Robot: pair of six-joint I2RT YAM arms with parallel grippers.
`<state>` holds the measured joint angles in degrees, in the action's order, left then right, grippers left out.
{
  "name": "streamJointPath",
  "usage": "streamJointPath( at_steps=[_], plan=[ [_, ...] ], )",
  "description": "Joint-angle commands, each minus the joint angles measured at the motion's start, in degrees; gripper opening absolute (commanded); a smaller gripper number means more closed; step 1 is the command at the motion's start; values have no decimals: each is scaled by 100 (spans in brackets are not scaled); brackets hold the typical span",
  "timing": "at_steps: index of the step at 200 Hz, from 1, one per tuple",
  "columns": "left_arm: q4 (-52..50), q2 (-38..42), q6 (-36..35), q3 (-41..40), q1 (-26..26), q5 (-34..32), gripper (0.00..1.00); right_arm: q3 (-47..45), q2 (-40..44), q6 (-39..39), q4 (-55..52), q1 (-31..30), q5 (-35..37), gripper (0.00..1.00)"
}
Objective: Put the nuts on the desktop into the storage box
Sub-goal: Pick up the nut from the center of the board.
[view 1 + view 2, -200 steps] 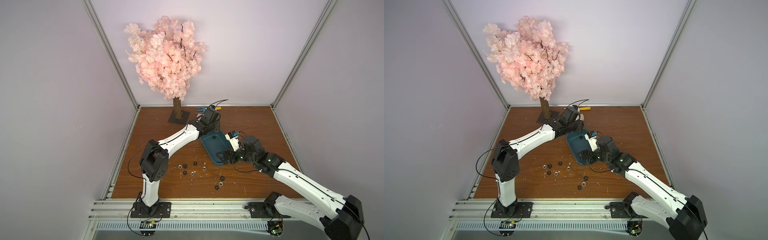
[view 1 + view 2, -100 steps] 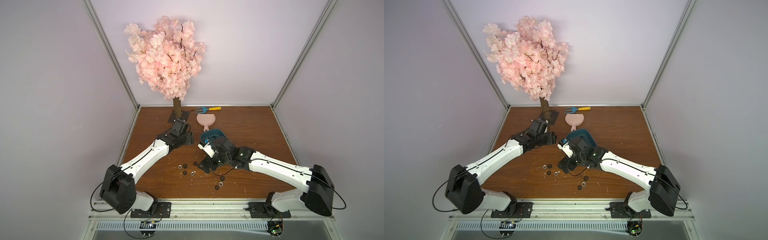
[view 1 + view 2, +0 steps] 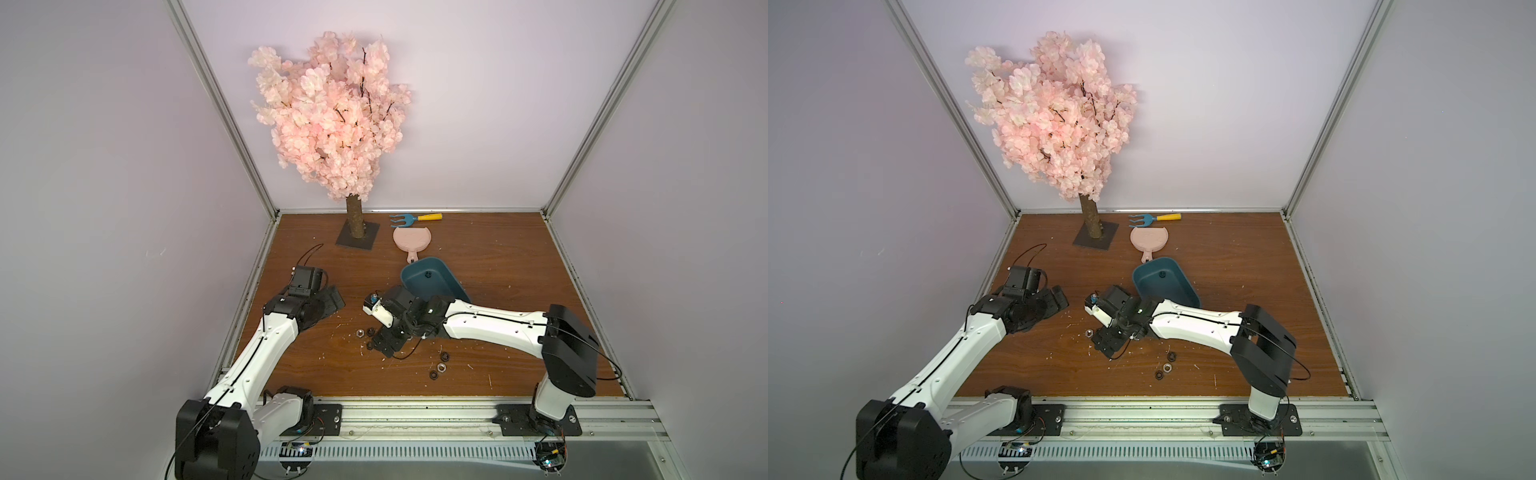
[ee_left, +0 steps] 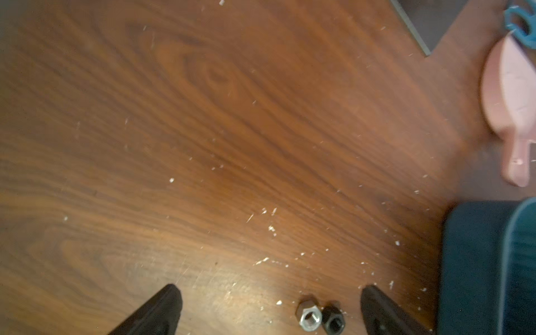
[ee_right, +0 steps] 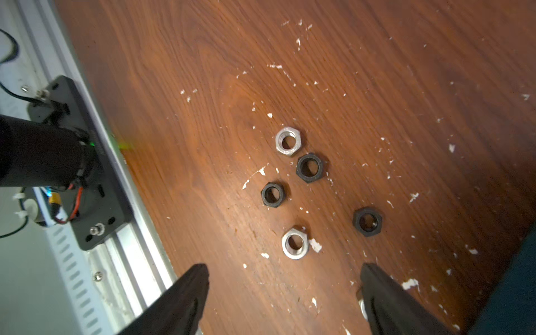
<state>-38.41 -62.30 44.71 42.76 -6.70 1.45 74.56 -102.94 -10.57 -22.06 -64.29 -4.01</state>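
The teal storage box (image 3: pixel 432 286) (image 3: pixel 1163 286) sits mid-desktop with one black nut (image 3: pixel 428 274) inside. My right gripper (image 3: pixel 386 340) (image 5: pixel 284 268) hangs open over the desktop (image 5: pixel 203 145) just left of the box, and several black and silver nuts (image 5: pixel 295 243) lie loose ahead of its fingertips. Three more nuts (image 3: pixel 441 367) (image 3: pixel 1167 367) lie nearer the front edge. My left gripper (image 3: pixel 328 301) (image 4: pixel 269 290) is open and empty further left. A silver nut (image 4: pixel 310 319) and a black nut (image 4: pixel 333 320) lie on the board between its fingers.
A pink blossom tree (image 3: pixel 332 116) stands on a dark square base (image 3: pixel 357 241) at the back. A pink dustpan (image 3: pixel 412 241) (image 4: pixel 507 101) and a blue rake with a yellow handle (image 3: pixel 411 219) lie behind the box. Metal rails (image 5: pixel 124 232) edge the board.
My left arm has pulled back from the box to the left side, and its jaws have opened. My right arm has swung from the box out over the nuts.
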Motion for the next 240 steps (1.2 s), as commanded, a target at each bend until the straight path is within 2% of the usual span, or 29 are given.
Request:
streamJointPath(
  at_steps=[1,47,67,88,127,189,240],
  plan=[
    [-562,-7,367,-213,252,398,99,412,-233,22,-187,-89,283,84],
    [-552,-215,536,-336,327,1491,99,953,-916,34,-234,-98,555,75],
    [-553,-212,626,-258,327,1619,99,1081,-1117,-35,-167,-92,619,75],
    [-549,-173,840,-255,327,1765,99,1230,-1319,-169,-160,-27,580,67],
    [-544,-325,1177,-212,371,2755,100,1368,-1559,-142,-131,89,574,59],
    [-540,-325,1468,39,371,2861,100,1391,-1758,-103,66,145,459,49],
    [-536,-507,1377,-19,380,2798,100,1373,-1827,-53,58,146,387,44]
  ],
)
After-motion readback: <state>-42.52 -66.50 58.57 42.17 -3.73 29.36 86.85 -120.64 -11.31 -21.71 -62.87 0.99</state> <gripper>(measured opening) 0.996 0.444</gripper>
